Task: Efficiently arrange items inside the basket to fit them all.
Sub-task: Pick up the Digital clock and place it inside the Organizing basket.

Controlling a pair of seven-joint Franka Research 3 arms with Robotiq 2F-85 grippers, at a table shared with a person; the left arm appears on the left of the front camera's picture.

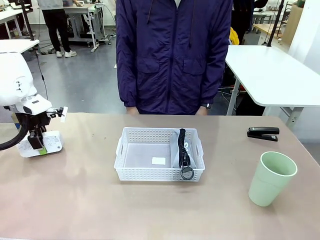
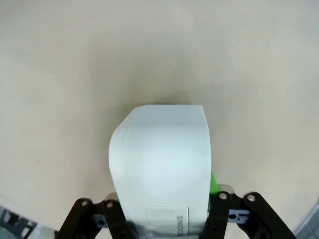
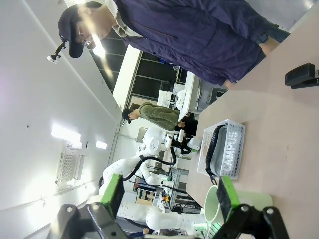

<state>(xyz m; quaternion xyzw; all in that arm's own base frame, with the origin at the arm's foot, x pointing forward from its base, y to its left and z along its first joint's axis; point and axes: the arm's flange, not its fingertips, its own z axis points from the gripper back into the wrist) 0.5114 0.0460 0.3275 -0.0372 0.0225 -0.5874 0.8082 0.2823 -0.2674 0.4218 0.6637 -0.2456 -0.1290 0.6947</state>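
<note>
1. Left gripper: closed on the small white box. In the left wrist view you see the box clamped between the two black fingers, with a green pad pressed against one side.
2. Small white box: at 9 o'clock from the basket and well apart from it, low at the table. You cannot tell whether it touches the surface.
3. Right gripper: jaws spread wide, with nothing between them and nothing touched. In the right wrist view you look past its fingers towards the basket.
4. Grey pouch: inside the basket, in the 3 o'clock half. It stands on its long edge against that side wall, with the black zipper uppermost and the metal ring at the near wall.
5. Black stapler: on the table at 2 o'clock from the basket, well apart from it.
6. Pale green cup: upright on the table at 4 o'clock from the basket, nearer you than the stapler.
7. Person: standing at 12 o'clock, at the far edge of the table, in a dark blue jacket.
</note>
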